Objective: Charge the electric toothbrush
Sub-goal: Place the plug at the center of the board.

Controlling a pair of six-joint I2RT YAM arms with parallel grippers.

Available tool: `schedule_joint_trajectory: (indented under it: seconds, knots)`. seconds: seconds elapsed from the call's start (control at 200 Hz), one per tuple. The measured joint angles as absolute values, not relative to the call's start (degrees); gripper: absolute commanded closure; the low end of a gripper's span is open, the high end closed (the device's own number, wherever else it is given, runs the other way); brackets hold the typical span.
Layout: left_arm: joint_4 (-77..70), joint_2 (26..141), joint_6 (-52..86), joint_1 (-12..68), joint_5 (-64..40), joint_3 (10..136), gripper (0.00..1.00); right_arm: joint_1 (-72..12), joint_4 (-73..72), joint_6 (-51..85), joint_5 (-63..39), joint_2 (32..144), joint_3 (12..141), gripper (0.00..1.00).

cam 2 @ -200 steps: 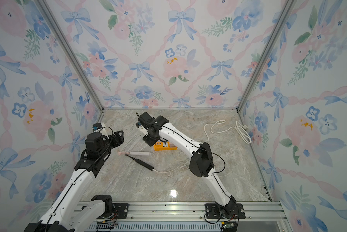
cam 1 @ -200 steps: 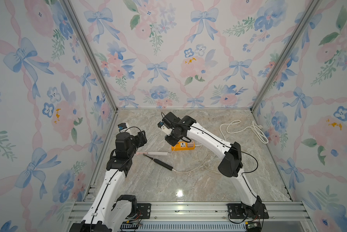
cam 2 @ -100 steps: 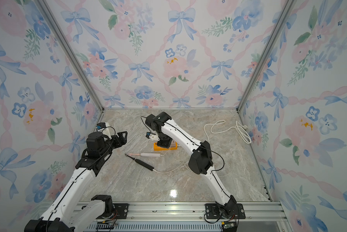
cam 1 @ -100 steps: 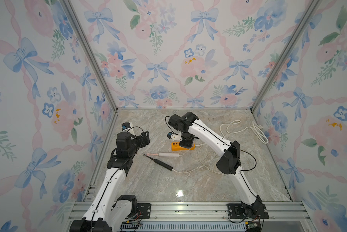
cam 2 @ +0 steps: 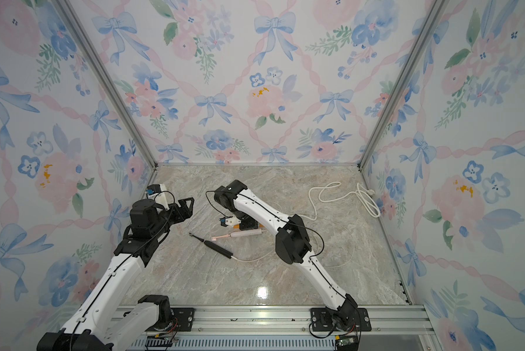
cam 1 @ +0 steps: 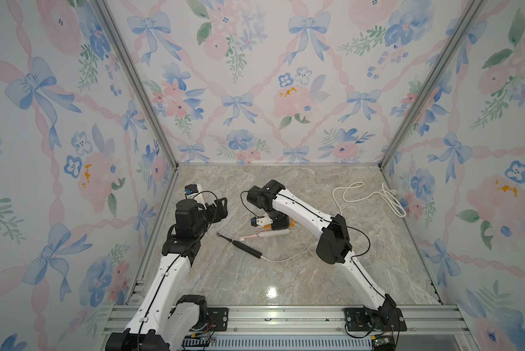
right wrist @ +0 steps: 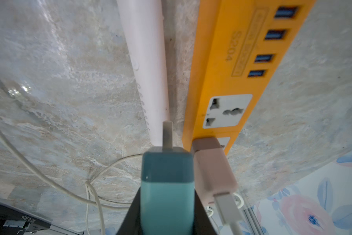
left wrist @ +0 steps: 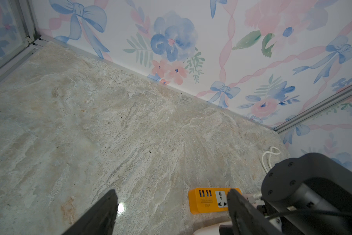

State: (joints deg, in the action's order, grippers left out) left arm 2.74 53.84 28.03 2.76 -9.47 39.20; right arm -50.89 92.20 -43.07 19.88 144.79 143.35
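A pink electric toothbrush (cam 1: pixel 265 234) (cam 2: pixel 240 234) lies flat beside the orange power strip (left wrist: pixel 209 200) (right wrist: pixel 228 77). A black toothbrush (cam 1: pixel 243 246) (cam 2: pixel 215 247) lies in front of it with a white cable in its tail. My right gripper (cam 1: pixel 273 223) (right wrist: pixel 167 195) is low over the strip, shut on a teal plug adapter (right wrist: pixel 167 183). The adapter's prong sits just off the pink handle (right wrist: pixel 148 61). A pink adapter (right wrist: pixel 209 162) is plugged into the strip next to it. My left gripper (cam 1: pixel 221 206) (left wrist: pixel 171 213) hangs open and empty to the left.
A thick white cord (cam 1: pixel 370 197) (cam 2: pixel 346 194) lies looped at the back right. Thin white cable (cam 1: pixel 288 258) curls on the marble in front of the right arm. Walls close in the left, back and right sides.
My right gripper swung from left of the power strip down over it with the teal adapter. The pink toothbrush now lies further right. My left gripper opened wider.
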Motion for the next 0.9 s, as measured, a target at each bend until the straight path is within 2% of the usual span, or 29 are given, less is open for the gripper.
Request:
schedule_joint_trajectory:
  seconds: [0.165, 0.18, 0.22, 0.275, 0.56, 0.755, 0.9]
  knots:
    - [2.68, 53.84, 28.03, 2.59, -9.52, 39.20, 0.13, -51.86, 91.70, -43.16, 20.45, 146.87, 143.52, 0.75]
    - [2.68, 53.84, 28.03, 2.57, -9.52, 39.20, 0.13, -51.88, 91.59, -43.13, 20.43, 146.87, 143.52, 0.74]
    - [2.68, 53.84, 28.03, 2.57, -9.52, 39.20, 0.13, -51.92, 91.39, -42.89, 20.45, 146.87, 143.52, 0.62]
    - [2.68, 53.84, 28.03, 2.57, -9.52, 39.20, 0.13, -51.94, 90.54, -43.13, 20.32, 146.93, 143.46, 0.55]
    - [2.68, 53.84, 28.03, 2.11, -9.52, 39.20, 0.13, -54.54, 82.02, -41.12, 18.61, 146.89, 139.59, 0.35]
    - [2.68, 53.84, 28.03, 2.02, -9.52, 39.20, 0.13, -55.35, 75.55, -39.18, 17.91, 143.74, 132.79, 0.31]
    - [2.68, 53.84, 28.01, 2.02, -9.52, 39.20, 0.13, -55.33, 66.87, -38.00, 16.78, 133.93, 122.04, 0.31]
